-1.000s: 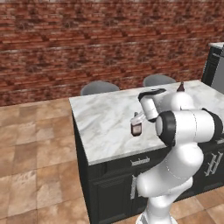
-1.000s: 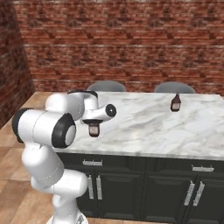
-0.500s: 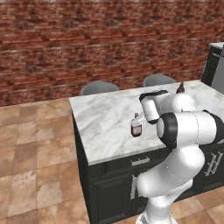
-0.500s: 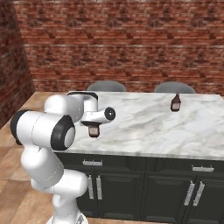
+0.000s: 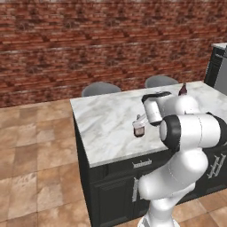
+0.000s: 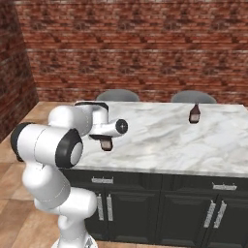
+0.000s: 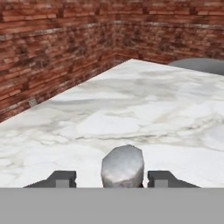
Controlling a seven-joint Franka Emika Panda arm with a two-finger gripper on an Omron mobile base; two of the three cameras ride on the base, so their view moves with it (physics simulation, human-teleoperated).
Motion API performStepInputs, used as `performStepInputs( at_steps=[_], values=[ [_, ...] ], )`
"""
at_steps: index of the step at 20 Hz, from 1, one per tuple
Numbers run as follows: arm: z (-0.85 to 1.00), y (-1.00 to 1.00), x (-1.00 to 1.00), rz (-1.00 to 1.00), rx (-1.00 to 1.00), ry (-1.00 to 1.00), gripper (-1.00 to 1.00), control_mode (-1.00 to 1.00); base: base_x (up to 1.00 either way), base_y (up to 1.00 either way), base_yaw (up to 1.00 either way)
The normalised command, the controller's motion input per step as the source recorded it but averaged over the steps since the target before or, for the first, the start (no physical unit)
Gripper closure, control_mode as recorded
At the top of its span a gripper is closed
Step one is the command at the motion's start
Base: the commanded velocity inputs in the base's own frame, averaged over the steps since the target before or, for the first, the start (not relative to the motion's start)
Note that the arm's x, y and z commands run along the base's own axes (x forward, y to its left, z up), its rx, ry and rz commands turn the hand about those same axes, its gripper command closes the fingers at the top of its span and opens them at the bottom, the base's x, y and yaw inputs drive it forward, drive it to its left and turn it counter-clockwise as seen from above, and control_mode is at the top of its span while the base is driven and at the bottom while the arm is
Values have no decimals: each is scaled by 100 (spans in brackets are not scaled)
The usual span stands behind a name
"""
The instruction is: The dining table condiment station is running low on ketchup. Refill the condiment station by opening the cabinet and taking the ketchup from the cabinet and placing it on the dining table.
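Red-brown ketchup [image 5: 139, 129] on marble dining table [image 5: 106, 128]

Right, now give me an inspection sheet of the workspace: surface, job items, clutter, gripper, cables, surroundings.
Surface: dining table, white marble top with grey veins over dark base cabinets.
Job's things: ketchup upright, appears to stand on the table near its front edge, under the hand.
Clutter: a second dark bottle standing near the table's far edge, well apart from the ketchup.
Grippers: gripper open, a finger on each side of the ketchup's cap with a gap on both sides.
Cables: nothing seen.
Surroundings: two grey chairs behind the table, brick wall, tiled floor.
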Motion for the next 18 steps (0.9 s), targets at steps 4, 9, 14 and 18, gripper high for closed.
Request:
performStepInputs(
  at_steps=[4,9,14,18],
  values=[
    [23,0,-6,0,0,-4,-100,-100,0,0,0],
    [53,0,-12,1,0,-11,-100,-100,0,0,0],
    [86,0,-17,1,0,-14,-100,-100,0,0,0],
    [100,0,-52,0,0,-14,-100,-100,0,0,0]
  ],
)
